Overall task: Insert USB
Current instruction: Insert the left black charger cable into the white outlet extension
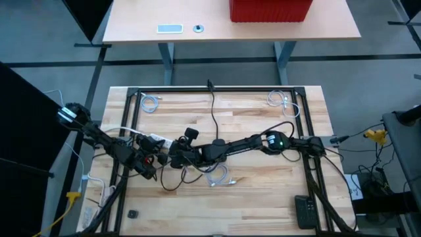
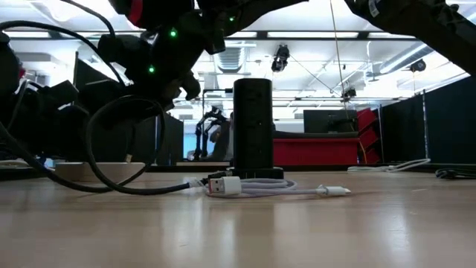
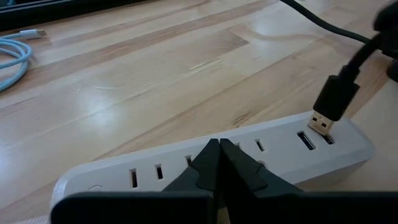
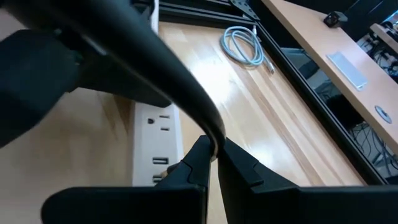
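The right gripper (image 4: 213, 163) was clamped on the black cable (image 4: 155, 68), holding its USB plug (image 3: 323, 119) tilted, tip down at the strip's (image 3: 205, 163) USB slot (image 3: 306, 140). The left gripper (image 3: 221, 163) was shut, pressing the strip's top

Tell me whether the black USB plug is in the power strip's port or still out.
Out. In the left wrist view the USB plug hangs tilted just above the power strip, its metal tip fully exposed over the port.
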{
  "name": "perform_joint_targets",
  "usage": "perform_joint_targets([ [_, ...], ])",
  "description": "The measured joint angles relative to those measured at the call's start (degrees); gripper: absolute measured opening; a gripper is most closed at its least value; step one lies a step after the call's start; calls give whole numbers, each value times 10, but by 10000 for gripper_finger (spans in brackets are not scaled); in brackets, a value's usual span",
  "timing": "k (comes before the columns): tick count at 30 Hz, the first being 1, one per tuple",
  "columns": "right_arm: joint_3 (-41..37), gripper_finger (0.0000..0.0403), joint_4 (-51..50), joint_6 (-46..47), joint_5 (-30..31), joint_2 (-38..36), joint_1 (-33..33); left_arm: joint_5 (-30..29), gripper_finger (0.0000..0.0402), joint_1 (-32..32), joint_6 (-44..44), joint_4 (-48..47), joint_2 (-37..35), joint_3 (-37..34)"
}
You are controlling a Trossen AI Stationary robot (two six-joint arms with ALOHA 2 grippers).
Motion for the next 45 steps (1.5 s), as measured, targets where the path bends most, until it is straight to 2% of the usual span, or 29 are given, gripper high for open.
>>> perform_joint_targets([
  [15, 4, 5, -19, -2, 13, 2, 14, 0, 0, 0, 0, 0, 0, 0],
  [23, 4, 5, -21, -20, 41, -3, 26, 0, 0, 0, 0, 1, 0, 0],
  [45, 5, 5, -22, -7, 19, -2, 19, 0, 0, 0, 0, 2, 0, 0],
])
